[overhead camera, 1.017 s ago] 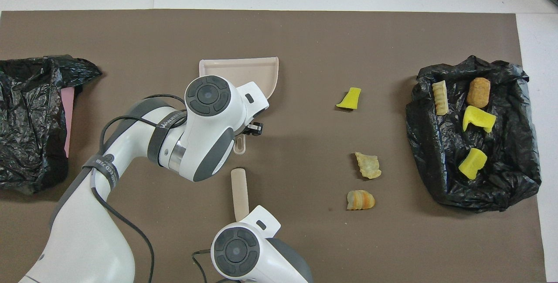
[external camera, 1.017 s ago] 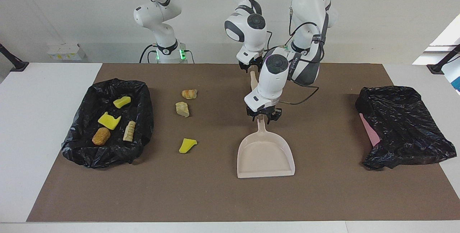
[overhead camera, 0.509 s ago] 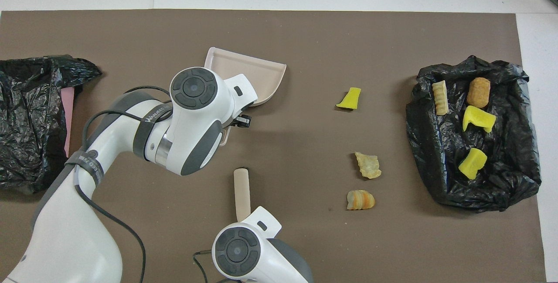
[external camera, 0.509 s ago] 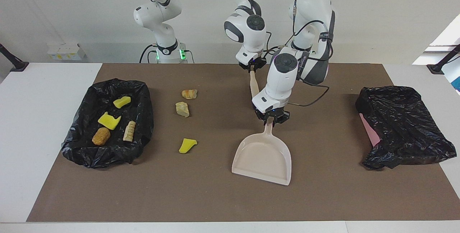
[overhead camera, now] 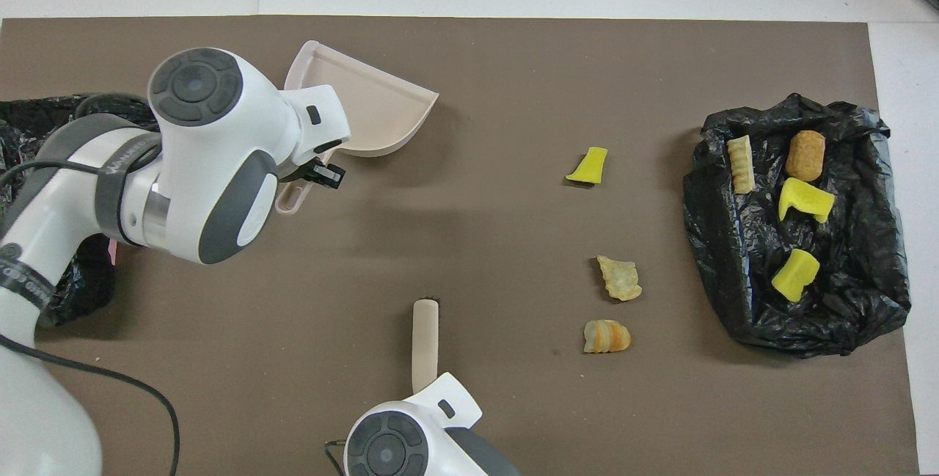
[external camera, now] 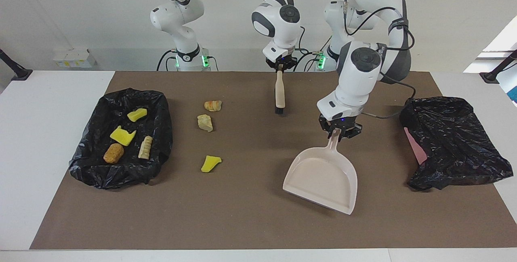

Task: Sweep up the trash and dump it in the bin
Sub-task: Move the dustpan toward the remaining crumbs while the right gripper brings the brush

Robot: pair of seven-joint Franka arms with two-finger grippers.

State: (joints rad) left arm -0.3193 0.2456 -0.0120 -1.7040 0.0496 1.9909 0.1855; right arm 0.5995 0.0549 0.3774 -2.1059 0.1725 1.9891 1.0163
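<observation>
Brown matting covers the tabletop; the landmark is the lined bin at the right arm's end, a black bag already holding four lumps of trash. A second black bag, crumpled over something pink, lies at the left arm's end. The left gripper is clamped on the handle of the beige dustpan, which appears raised and tilted over the mat, well apart from the bin. The right gripper is closed on the handle of the brush, which hangs bristles-down, nearer the robots than the pan.

Three loose pieces lie on the mat just beside the bin: a striped orange-brown lump, a pale chunk and a yellow wedge.

Step in hand, as judged: both tools gripped, sweeping not yet begun. The next move calls for setting the pan's lip flat beside the loose pieces and drawing the brush across them.

Open mat between pan and pieces gives free room; the bin's soft rim and the mat's edge bound the sweep.
</observation>
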